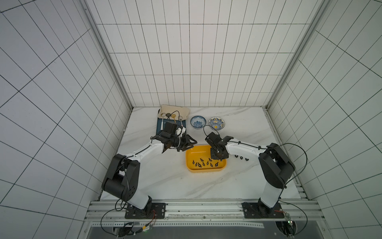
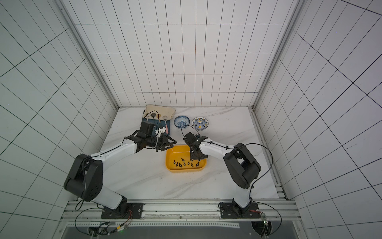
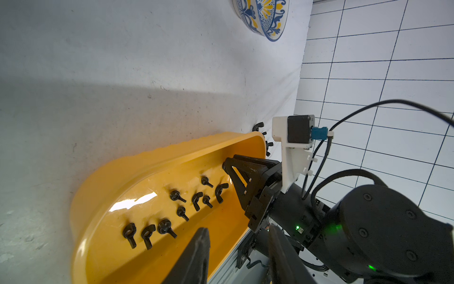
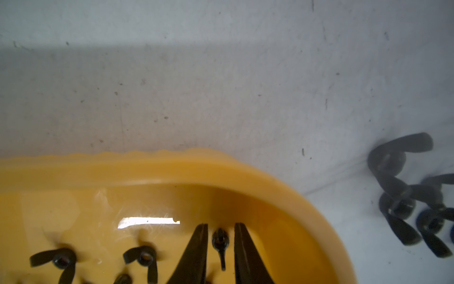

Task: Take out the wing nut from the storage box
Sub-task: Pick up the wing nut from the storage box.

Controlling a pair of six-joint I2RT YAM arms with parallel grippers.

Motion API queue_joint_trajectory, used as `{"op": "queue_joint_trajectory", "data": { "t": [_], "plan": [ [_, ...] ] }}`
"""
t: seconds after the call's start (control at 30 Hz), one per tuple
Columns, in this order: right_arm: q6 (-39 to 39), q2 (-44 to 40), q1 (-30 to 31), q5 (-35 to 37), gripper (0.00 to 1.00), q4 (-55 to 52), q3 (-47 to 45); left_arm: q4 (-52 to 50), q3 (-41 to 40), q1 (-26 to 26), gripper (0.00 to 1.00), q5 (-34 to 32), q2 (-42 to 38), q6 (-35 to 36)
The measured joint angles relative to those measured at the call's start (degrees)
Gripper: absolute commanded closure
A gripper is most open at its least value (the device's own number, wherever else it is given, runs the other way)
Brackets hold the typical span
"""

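The yellow storage box (image 1: 204,170) (image 2: 186,170) sits mid-table with several black wing nuts (image 1: 203,163) lying on its floor. My right gripper (image 1: 219,158) (image 4: 221,225) reaches down into the box's right end. In the right wrist view its fingers straddle one wing nut (image 4: 220,242), with a narrow gap on each side, so it is open. My left gripper (image 1: 192,144) (image 3: 237,230) hovers just beyond the box's far left corner, open and empty. Several wing nuts (image 1: 241,158) (image 4: 403,186) lie on the table right of the box.
Two patterned blue bowls (image 1: 198,122) (image 1: 216,123) stand behind the box. At the back left is a dark-blue tray (image 1: 160,126) with spoons, and a beige cloth (image 1: 175,110) behind it. Tiled walls close in the table on three sides.
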Motion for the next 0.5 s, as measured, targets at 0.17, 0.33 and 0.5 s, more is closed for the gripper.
{"op": "queue_joint_trajectory", "data": {
  "t": [0.17, 0.33, 0.5],
  "plan": [
    [0.0, 1.29, 0.0, -0.02, 0.77, 0.63, 0.04, 0.13, 0.0, 0.0, 0.58, 0.02, 0.0, 0.0],
    [0.02, 1.9, -0.02, -0.02, 0.8, 0.94, 0.35, 0.24, 0.0, 0.0, 0.58, 0.02, 0.0, 0.0],
    [0.11, 2.01, -0.02, 0.0, 0.9, 1.2, 0.35, 0.26, -0.17, 0.0, 0.58, 0.0, 0.02, 0.0]
  ]
}}
